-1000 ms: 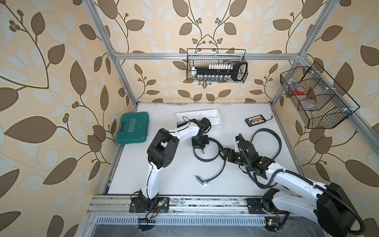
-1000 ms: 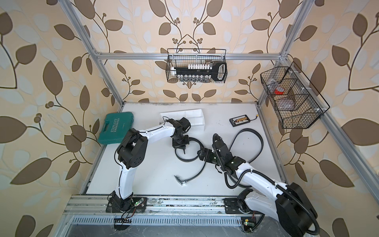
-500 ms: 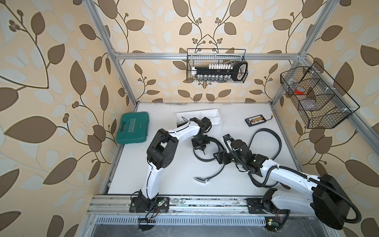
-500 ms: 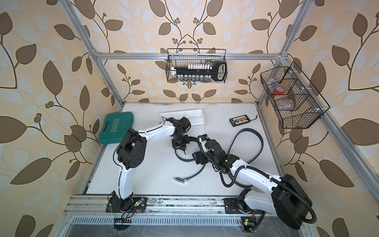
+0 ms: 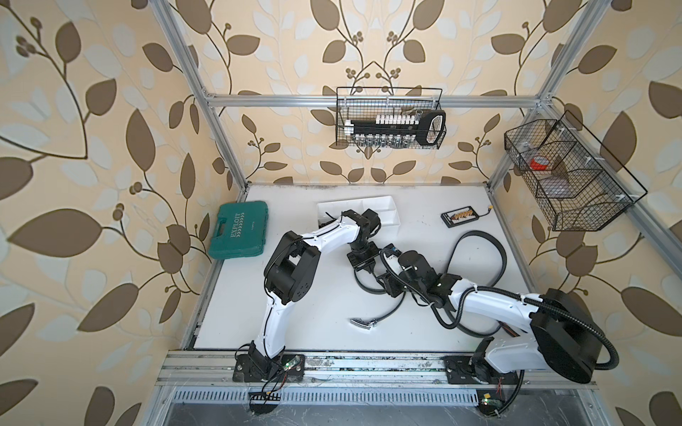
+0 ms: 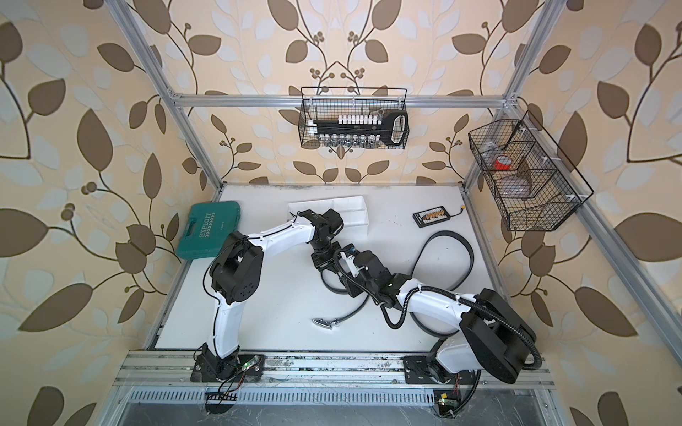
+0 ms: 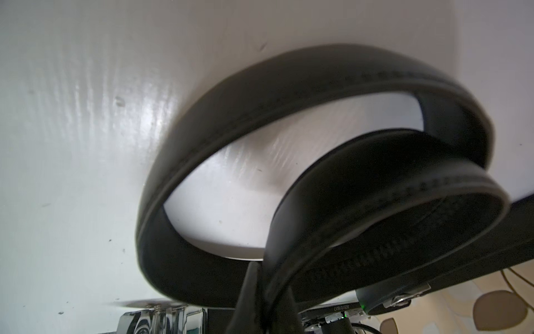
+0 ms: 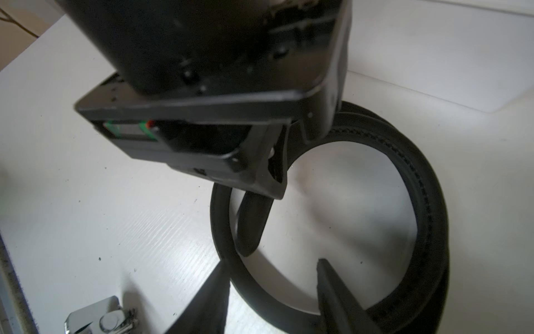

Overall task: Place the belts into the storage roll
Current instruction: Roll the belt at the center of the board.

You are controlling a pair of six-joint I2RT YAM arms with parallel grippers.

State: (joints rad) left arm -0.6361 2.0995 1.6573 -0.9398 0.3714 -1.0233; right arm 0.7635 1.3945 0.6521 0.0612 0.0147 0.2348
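Your left hand point(image 8: 273, 180) points down at the middle of the table point(image 5: 317, 302), its fingers pressed together on the free end of the coiled belt point(image 8: 427, 219). A short tongue of strap hangs out below the fingertips. In the right wrist view that belt stands on its edge in a round loop filling the centre and right of the frame, and its silver buckle point(image 8: 96, 319) lies flat at the lower left. In a top view the buckle point(image 5: 363, 324) lies just below the loop, at the end of a tail of strap that curves down from it.

Your right hand point(image 8: 271, 263) sits low over the table, reaching in from the right of the frame, with its two fingers apart. One finger point(image 8: 212, 297) is outside the loop and the other inside it, so the strap runs between them. You cannot tell from these views whether either finger presses on the strap.

The loose belt point(image 5: 501, 258) lies in a wide open curve on the right part of the table, partly under your right arm. The white tray point(image 5: 387, 208) sits at the back of the table, above both hands in the frame and partly hidden by your left arm. The green case point(image 5: 238, 230) lies at the table's left edge, well apart from the belts
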